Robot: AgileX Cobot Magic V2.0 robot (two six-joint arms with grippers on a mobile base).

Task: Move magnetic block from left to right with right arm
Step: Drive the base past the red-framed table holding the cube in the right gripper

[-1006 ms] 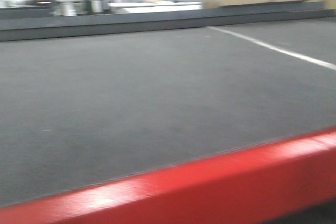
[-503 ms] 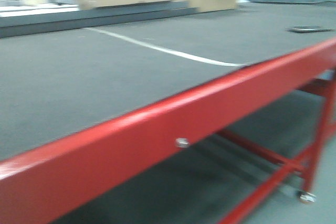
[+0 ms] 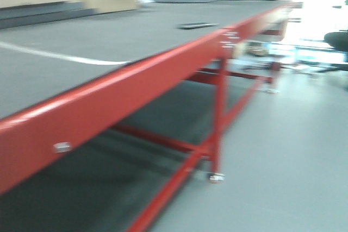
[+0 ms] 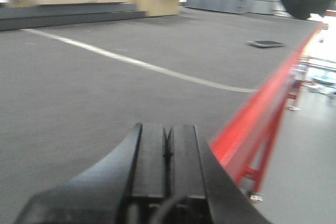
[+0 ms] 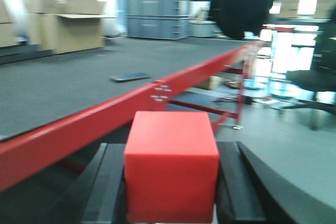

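The right fingers are clamped on the magnetic block, held level and pointing along the table's red edge. The left fingers are pressed together, reaching level over the grey tabletop.

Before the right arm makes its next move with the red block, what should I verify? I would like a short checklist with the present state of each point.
1. Magnetic block held between the right gripper fingers: ok.
2. Block sits straight in the grip: ok, by the right wrist view.
3. Left gripper shut, holding nothing: ok.
4. Block over the table top: not ok; the red table edge lies ahead of it.
5. Flat dark object away from the block: ok.
6. Placing spot in view: cannot tell; the front view is blurred.
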